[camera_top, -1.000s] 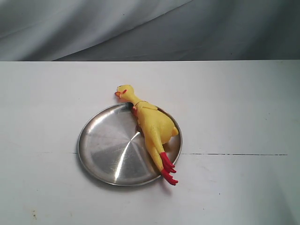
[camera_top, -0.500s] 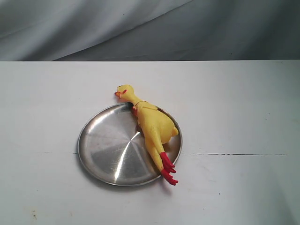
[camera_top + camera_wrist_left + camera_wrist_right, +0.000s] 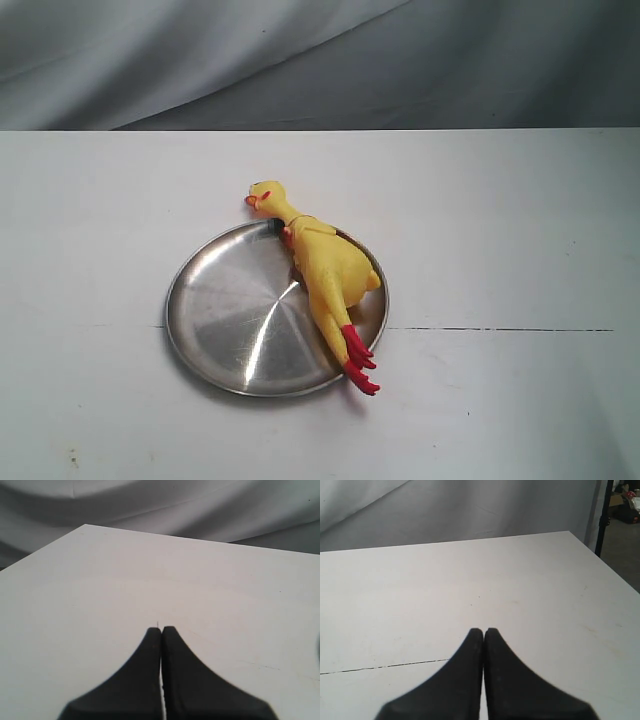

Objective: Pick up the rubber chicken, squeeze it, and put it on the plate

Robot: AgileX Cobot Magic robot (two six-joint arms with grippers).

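Work surface: flat white table (image 3: 500,220), with a thin dark seam line (image 3: 500,329) running across its right part; this line is also visible in the right wrist view.
Backdrop: grey draped cloth (image 3: 300,60) behind the far edge of the table.
Plate: round, shallow, shiny stainless-steel plate (image 3: 220,320) with a low raised rim, lying flat on the table near the middle of the exterior view.
Rubber chicken: long yellow rubber toy chicken (image 3: 325,270) with red feet, red comb and red beak, lying on its side across the right part of the plate.
Chicken, head end: extends past the far rim of the plate, over the table.
Chicken, body: rests on the plate surface beside the right rim.
Chicken, feet: overhang the near-right rim.
Left gripper: black left gripper (image 3: 161,630), jaws pressed together with nothing between them, above bare table; apart from chicken and plate.
Right gripper: black right gripper (image 3: 483,631), jaws pressed together, nothing between them, above bare table near the seam line.
Exterior view: neither arm is visible.
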